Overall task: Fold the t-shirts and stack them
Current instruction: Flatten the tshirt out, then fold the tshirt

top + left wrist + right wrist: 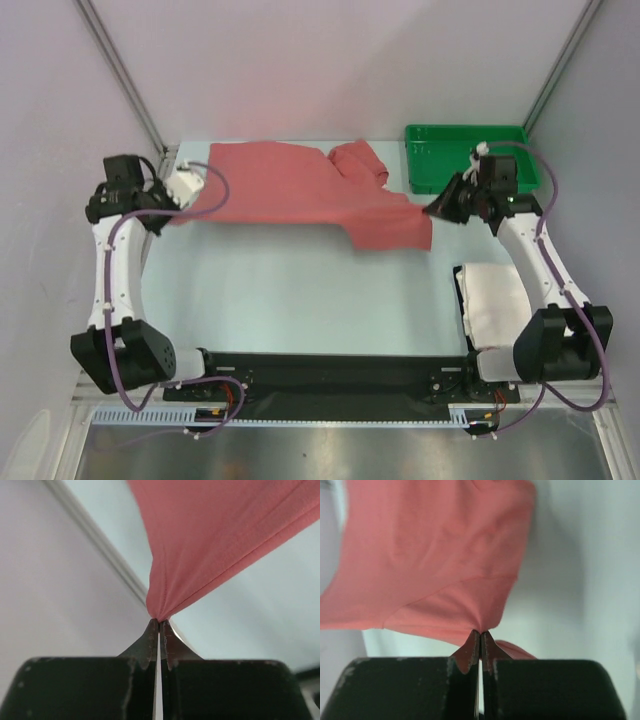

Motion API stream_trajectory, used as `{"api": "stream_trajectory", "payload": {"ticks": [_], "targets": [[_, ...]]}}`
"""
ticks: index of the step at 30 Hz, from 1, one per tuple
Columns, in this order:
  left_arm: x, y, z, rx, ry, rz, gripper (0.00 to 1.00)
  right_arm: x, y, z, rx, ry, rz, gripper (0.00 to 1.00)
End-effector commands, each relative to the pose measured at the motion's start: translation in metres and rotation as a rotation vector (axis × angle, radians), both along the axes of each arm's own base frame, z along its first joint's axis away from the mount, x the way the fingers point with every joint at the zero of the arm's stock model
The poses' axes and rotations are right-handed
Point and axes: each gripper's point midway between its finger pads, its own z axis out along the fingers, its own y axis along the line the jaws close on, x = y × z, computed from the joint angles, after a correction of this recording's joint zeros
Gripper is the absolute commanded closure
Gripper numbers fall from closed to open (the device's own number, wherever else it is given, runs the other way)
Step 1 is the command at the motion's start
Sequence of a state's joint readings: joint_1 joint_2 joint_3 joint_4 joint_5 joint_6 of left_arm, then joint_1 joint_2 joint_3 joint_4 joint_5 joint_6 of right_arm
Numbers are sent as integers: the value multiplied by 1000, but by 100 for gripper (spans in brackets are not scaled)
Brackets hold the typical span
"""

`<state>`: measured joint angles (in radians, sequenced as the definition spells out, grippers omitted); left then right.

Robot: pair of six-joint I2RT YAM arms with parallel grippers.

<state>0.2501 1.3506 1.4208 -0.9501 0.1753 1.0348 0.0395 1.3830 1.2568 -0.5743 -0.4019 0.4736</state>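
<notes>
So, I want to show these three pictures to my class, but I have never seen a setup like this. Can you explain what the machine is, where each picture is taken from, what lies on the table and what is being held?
The machine is two robot arms fixed side by side at the near edge of a table. Each ends in a two-finger gripper.

The wide picture comes from a fixed camera above and behind the arms. The other two come from small cameras on the wrists, looking along each gripper's own fingers.

On the table lie a red t-shirt, spread across the far side, a green tray at the far right, and a folded white t-shirt near the right arm's base.

The left gripper is pinched shut on one edge of the red t-shirt, and the right gripper is pinched shut on the opposite end. The close-ups show the cloth gathered at the fingertips.
</notes>
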Motion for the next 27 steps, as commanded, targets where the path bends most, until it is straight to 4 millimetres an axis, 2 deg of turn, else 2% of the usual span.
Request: {"api": "stream_trajectory", "payload": {"ticks": [1,2,3,4,6,8,10,12,15,16,17,18,19,20,22,24,25,26,27], "targets": [[-89,-3,-57,44,305,-88,100,-65,-10,-58,-69,209,3,100],[-108,-4,-68,51,362,-87,100,-81,-7,-69,-54,249,9,100],[-128,-9,-92,31,447,-100,100,-93,-1,-78,-22,293,9,100],[-139,-11,-103,20,487,-106,100,-113,1,-102,-16,369,12,100],[-164,-17,-125,0,569,-115,100,-137,8,-117,-19,450,24,100],[-173,-17,-136,6,604,-109,100,-163,12,-134,-31,538,49,100],[-186,-13,-146,28,658,-101,100,-174,13,-138,-51,569,67,100],[-185,-9,-149,50,661,-104,100,-178,15,-138,-66,570,85,100],[-157,2,-145,91,567,-81,100,-154,22,-131,-43,498,92,100],[-136,7,-144,101,503,-64,100,-137,25,-126,-36,444,93,100],[-124,9,-141,98,460,-48,100,-127,27,-126,-40,427,101,100],[-108,10,-134,89,408,-22,100,-109,27,-118,-47,385,100,100],[-91,11,-132,74,357,-17,100,-92,29,-127,-58,382,101,100],[-82,12,-131,67,332,-9,100,-81,30,-128,-66,362,110,100],[-63,13,-128,51,286,0,100,-45,37,-122,-52,279,117,100],[-56,13,-139,26,305,3,100,-24,43,-137,-51,277,144,100],[-50,14,-142,24,300,7,100,-2,46,-128,-50,217,150,100],[-49,14,-152,18,329,14,100,7,47,-144,-56,249,153,100],[-49,15,-156,20,339,14,100,15,49,-147,-64,239,168,100]]}}
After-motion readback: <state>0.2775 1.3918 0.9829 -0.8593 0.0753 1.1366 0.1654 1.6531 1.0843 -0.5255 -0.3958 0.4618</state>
